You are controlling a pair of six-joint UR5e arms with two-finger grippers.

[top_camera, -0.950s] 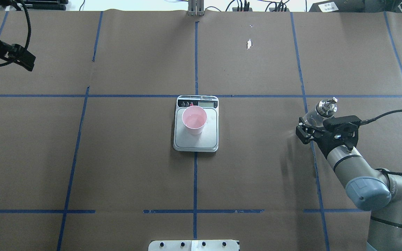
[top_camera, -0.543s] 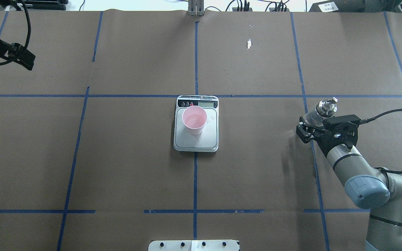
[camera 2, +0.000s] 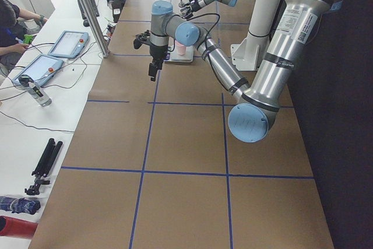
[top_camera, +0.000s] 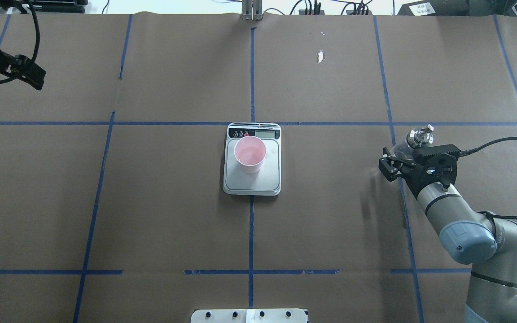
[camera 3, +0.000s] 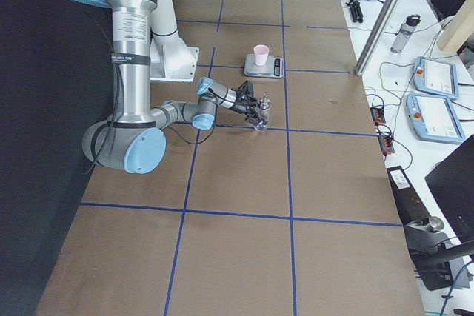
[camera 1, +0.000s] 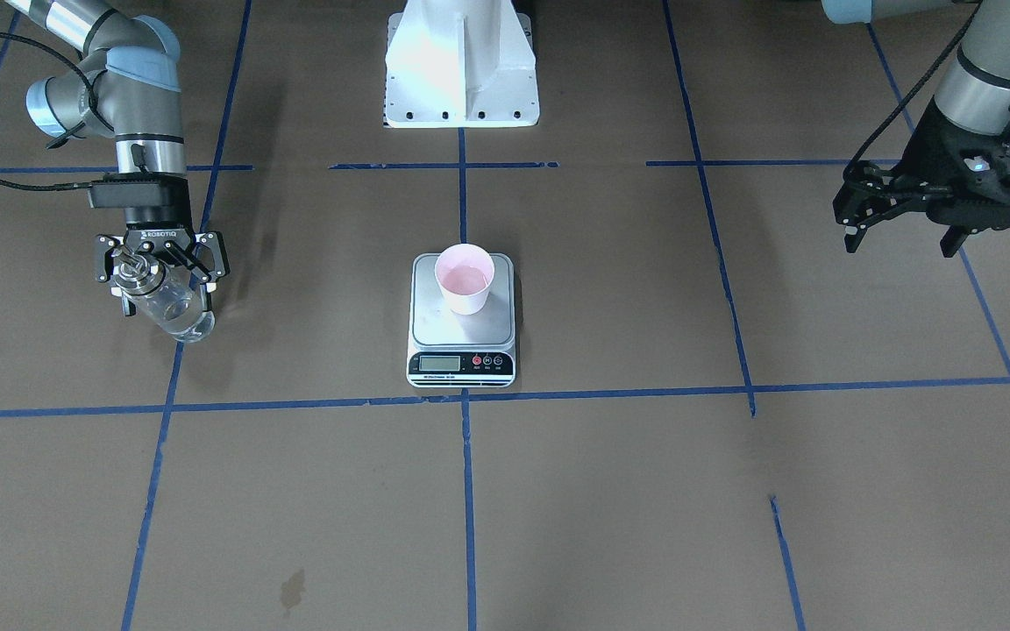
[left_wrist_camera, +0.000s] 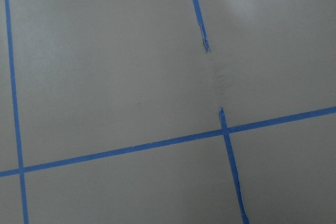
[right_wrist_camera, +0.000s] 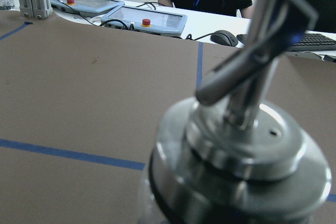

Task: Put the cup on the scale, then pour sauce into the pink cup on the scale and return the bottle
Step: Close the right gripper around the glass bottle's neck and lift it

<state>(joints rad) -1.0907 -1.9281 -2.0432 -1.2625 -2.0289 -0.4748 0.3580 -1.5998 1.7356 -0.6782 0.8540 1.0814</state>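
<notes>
Right pincer point(camera 1: 161, 287) is open around the bottle point(camera 1: 177, 315); left pincer point(camera 1: 901, 238) hangs seemingly open.

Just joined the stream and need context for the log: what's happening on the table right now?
The right gripper is open around the glass bottle, out on the robot's right side of the table, well apart from the scale. Whether the bottle's base touches the table is unclear. The pink cup stands upright on the scale in the middle. The left gripper hangs open and empty on the other side. Liquid in the cup can't be made out.
</notes>
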